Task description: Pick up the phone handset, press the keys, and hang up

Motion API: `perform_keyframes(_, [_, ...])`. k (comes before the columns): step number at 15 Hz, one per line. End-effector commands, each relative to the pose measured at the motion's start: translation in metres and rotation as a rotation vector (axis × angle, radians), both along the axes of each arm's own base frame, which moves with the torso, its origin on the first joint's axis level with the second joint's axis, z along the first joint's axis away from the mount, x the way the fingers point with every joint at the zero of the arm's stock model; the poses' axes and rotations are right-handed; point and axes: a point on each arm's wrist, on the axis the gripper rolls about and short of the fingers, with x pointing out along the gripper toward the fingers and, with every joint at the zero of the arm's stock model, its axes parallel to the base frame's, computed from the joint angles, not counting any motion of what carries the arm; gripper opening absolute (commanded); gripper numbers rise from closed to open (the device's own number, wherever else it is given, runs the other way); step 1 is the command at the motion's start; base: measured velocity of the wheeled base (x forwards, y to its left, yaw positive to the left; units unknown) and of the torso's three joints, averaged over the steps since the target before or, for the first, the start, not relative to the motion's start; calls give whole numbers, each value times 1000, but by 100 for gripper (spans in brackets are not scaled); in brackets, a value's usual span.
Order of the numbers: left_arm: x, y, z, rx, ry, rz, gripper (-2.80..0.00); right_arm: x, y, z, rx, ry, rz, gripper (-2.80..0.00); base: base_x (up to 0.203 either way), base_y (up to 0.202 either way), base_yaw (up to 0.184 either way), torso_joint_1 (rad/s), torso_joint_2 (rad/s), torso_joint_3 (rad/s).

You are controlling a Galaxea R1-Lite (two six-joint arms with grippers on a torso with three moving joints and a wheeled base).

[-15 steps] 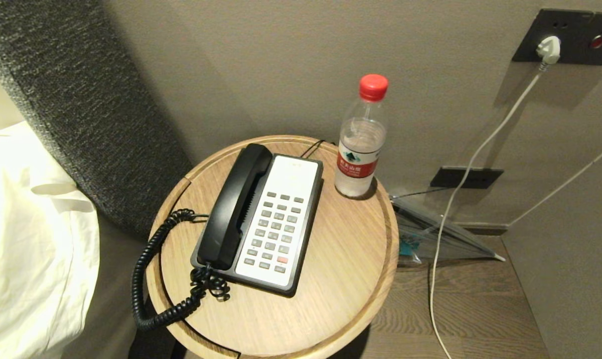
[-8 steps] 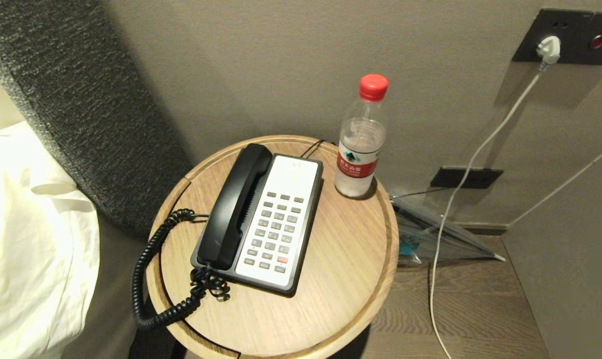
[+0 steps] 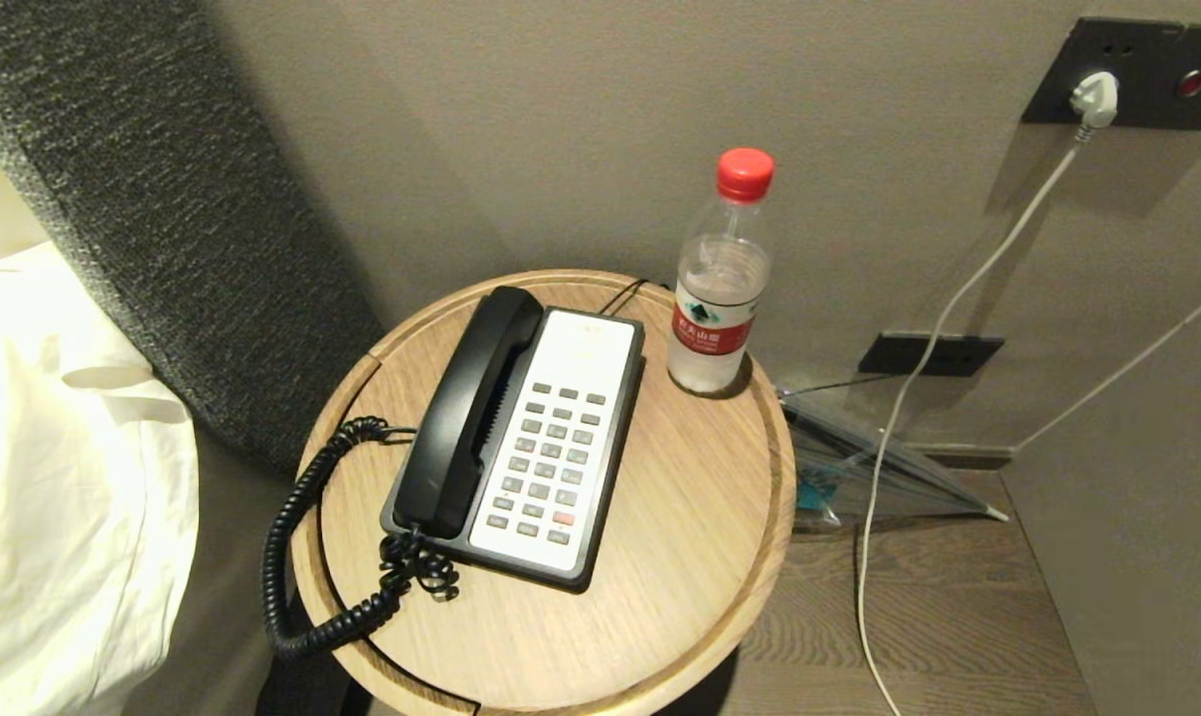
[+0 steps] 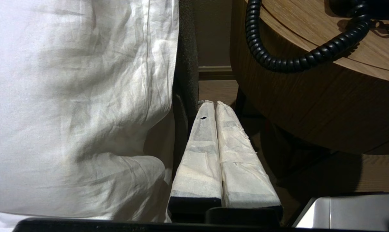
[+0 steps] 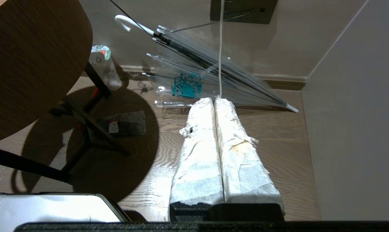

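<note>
Both tools, left tool [image 4: 216,104] and right tool [image 5: 213,101], are pressed together below the side table [image 3: 680,557]. Risk: lifting the phone handset [image 3: 469,410] may snag its coiled cord [image 3: 292,557] or topple the water bottle [image 3: 717,288] at upper centre.

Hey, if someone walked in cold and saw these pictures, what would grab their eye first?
Probably the long black plastic phone handset, resting in its cradle on the left of the black-and-white phone base, mid-way across the round wooden side table. Next, the clear red-capped water bottle upright to the right of the base near the wall, and the black coiled cord looping over the table's left edge.
</note>
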Motion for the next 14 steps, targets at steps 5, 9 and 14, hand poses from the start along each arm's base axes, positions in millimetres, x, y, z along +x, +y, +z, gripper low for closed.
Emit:
perform_keyframes(5, [0,0,0,-19,0,3,-280,0,0,0,-1,2,0,-280,0,0,0,0,0,0])
perform_keyframes(9, [0,0,0,-58,1,16,-280,0,0,0,-1,2,1,-280,0,0,0,1,2,58])
perform_keyframes(14, [0,0,0,-61,1,16,-280,0,0,0,-1,2,1,-280,0,0,0,4,1,194])
